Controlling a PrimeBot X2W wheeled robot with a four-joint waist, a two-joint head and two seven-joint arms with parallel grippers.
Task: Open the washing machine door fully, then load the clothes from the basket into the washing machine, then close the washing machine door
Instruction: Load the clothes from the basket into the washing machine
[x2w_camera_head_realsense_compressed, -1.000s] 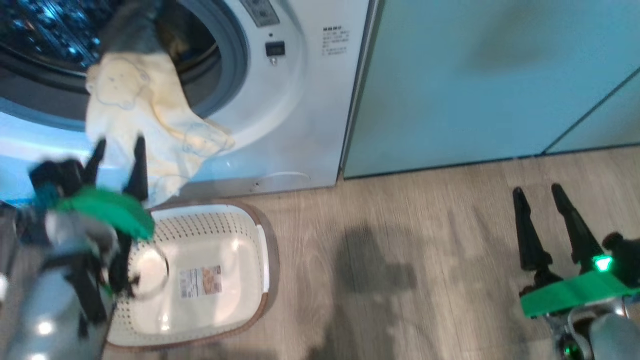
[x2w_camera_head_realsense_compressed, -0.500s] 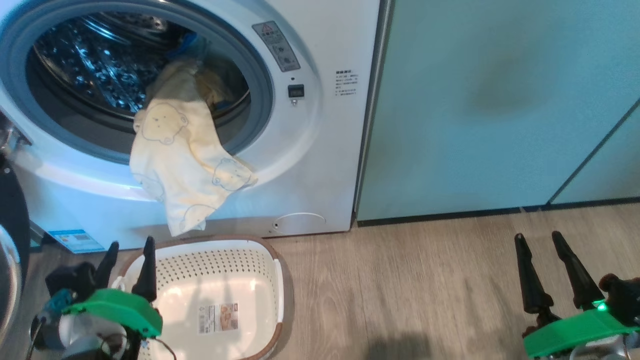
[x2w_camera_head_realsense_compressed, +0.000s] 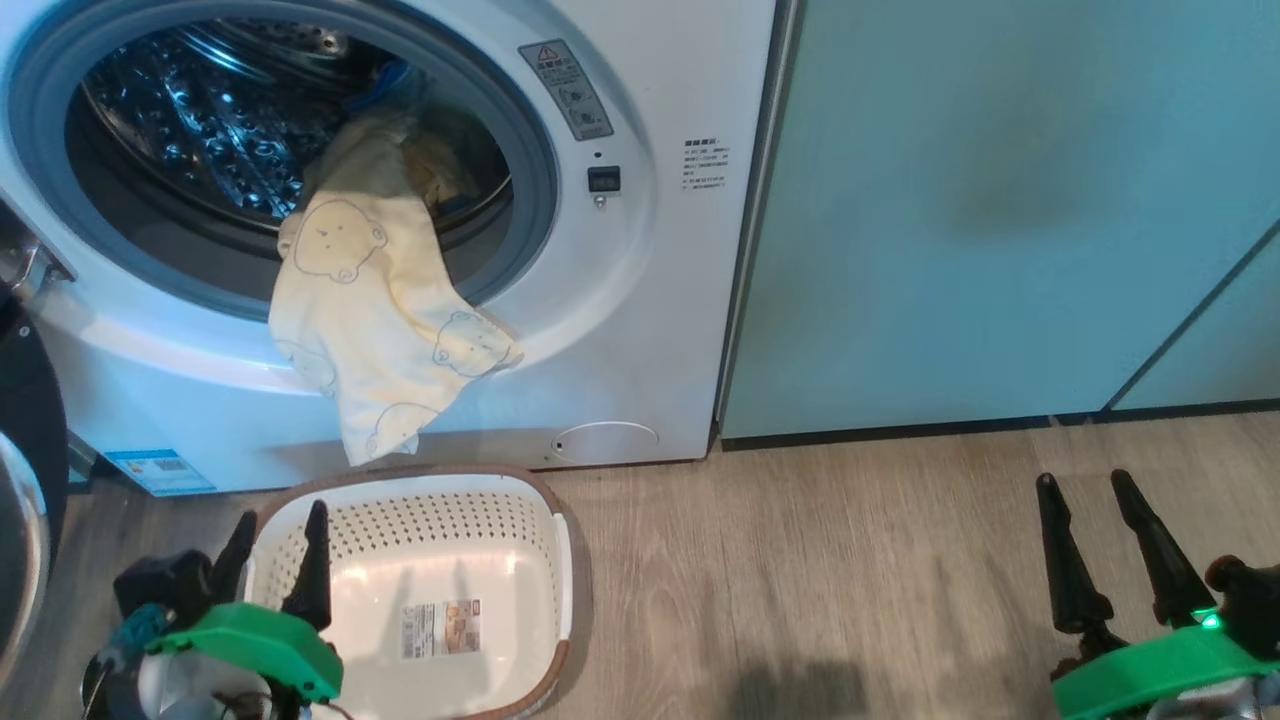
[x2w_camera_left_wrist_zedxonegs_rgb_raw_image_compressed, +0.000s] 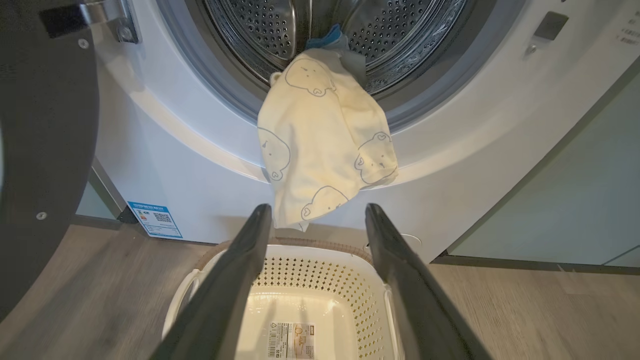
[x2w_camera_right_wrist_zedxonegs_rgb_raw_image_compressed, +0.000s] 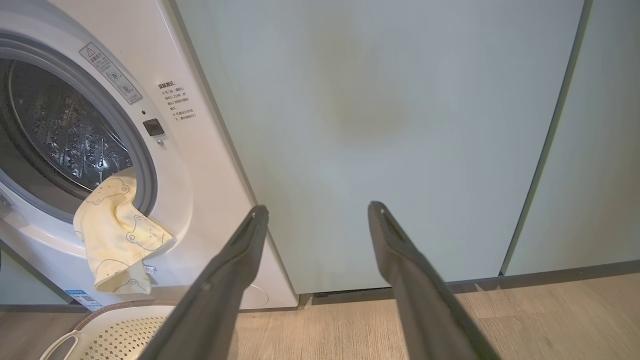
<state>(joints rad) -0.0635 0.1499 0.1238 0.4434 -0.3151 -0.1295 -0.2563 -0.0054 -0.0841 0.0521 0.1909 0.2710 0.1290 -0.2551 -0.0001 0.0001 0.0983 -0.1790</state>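
1. Left gripper (x2w_camera_head_realsense_compressed: 283, 510): fingers spread wide and holding nothing, poised over the far-left corner of the basket (x2w_camera_head_realsense_compressed: 450, 525). In the left wrist view the two fingers point up toward the hanging hem of the clothes (x2w_camera_head_realsense_compressed: 370, 330) without touching it.
2. Right gripper (x2w_camera_head_realsense_compressed: 1083, 478): likewise parted and empty, low over the wooden floor (x2w_camera_head_realsense_compressed: 800, 560), well apart from the machine and facing the pale teal cabinet (x2w_camera_head_realsense_compressed: 1000, 200).
3. Basket: on the floor just in front of the washing machine (x2w_camera_head_realsense_compressed: 640, 330). It holds no garments; a label lies on its bottom.
4. Clothes: partly loaded. The upper part lies inside the steel drum (x2w_camera_head_realsense_compressed: 190, 130), with a blue piece (x2w_camera_head_realsense_compressed: 385, 80) behind it. The lower part drapes over the grey seal (x2w_camera_head_realsense_compressed: 535, 200) and down the white front, ending just above the basket rim.
5. Washing machine door (x2w_camera_head_realsense_compressed: 30, 420): swung open at the left edge of the head view.
6. Hazards, as judged:
   - Closing the door now would probably pinch the draped cloth between glass and seal, preventing the latch from catching.
   - The overhanging weight could drag the garment out and back into the basket.
   - A shallow push could bunch fabric on the seal instead of clearing it.
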